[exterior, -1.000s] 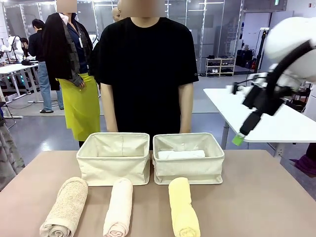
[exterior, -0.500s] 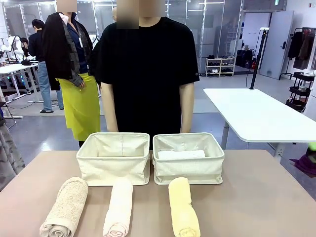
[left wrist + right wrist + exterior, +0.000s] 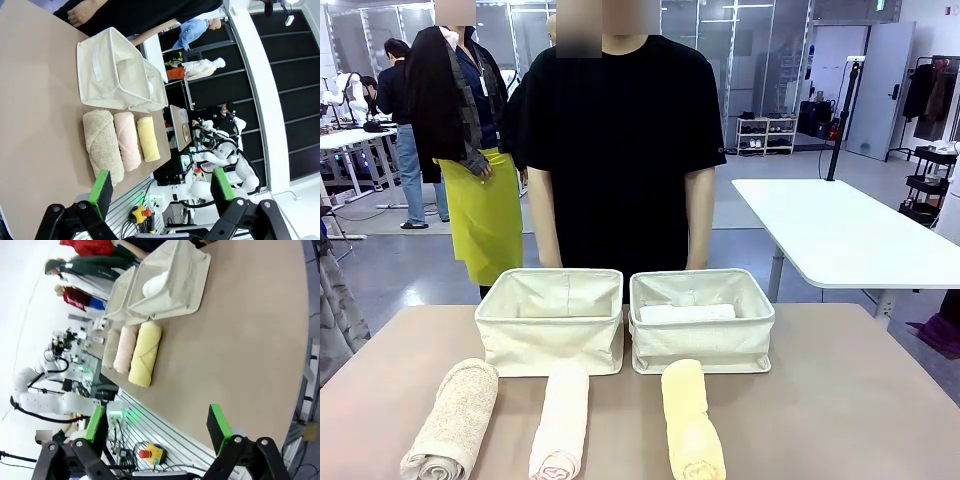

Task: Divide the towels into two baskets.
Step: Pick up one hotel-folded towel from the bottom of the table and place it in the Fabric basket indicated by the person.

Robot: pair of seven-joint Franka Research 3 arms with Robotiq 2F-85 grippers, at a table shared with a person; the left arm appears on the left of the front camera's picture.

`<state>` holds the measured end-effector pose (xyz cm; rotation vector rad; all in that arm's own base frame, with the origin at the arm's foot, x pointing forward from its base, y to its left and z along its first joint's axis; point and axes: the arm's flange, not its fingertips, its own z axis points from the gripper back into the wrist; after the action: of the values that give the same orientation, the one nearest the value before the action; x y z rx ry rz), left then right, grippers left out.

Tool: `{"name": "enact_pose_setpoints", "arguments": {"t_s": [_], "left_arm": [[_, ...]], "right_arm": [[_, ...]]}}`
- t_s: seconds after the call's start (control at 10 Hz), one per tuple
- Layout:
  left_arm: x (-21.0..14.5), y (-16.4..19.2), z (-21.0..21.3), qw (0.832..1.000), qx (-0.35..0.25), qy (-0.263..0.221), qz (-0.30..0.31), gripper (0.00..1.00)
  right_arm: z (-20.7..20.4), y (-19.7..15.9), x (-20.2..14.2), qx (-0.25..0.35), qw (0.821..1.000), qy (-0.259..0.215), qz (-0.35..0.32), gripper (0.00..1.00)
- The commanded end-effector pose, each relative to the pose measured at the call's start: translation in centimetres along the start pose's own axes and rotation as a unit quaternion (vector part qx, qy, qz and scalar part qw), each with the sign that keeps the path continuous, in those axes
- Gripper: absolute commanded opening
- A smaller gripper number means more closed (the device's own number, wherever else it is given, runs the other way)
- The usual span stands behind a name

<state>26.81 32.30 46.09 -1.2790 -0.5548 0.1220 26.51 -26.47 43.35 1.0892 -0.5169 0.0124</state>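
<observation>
Your white towel lies in the right basket, mostly hidden by its wall. The left basket stands at its nine o'clock. At six o'clock the tan towel, cream towel and yellow towel are cropped in front, whole from the wrists. The right arm has left two o'clock. Left gripper and right gripper: jaws spread, empty.

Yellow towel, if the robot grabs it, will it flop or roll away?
The yellow towel looks like soft, smooth cloth, so it would probably squash and droop at the ends when lifted by the middle. Nothing visible ties the roll, so it may loosen. Pushed sideways, it might roll a little, though it sits rather flat on the table.
</observation>
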Motion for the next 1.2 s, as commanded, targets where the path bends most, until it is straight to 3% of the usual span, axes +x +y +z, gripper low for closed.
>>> {"name": "enact_pose_setpoints", "arguments": {"t_s": [0.0,0.1,1.1], "left_arm": [[-0.2,-0.2,0.3,1.000,-0.004,-0.004,-0.004,1.00],[-0.2,-0.2,0.3,1.000,-0.004,-0.004,-0.004,1.00],[-0.2,-0.2,0.3,1.000,-0.004,-0.004,-0.004,1.00]], "right_arm": [[-0.4,-1.2,-0.5,0.014,0.999,-0.019,0.023,1.00],[0.0,0.0,0.0,0.000,1.000,0.000,0.000,1.00],[0.0,0.0,0.0,0.000,1.000,0.000,0.000,1.00]]}}
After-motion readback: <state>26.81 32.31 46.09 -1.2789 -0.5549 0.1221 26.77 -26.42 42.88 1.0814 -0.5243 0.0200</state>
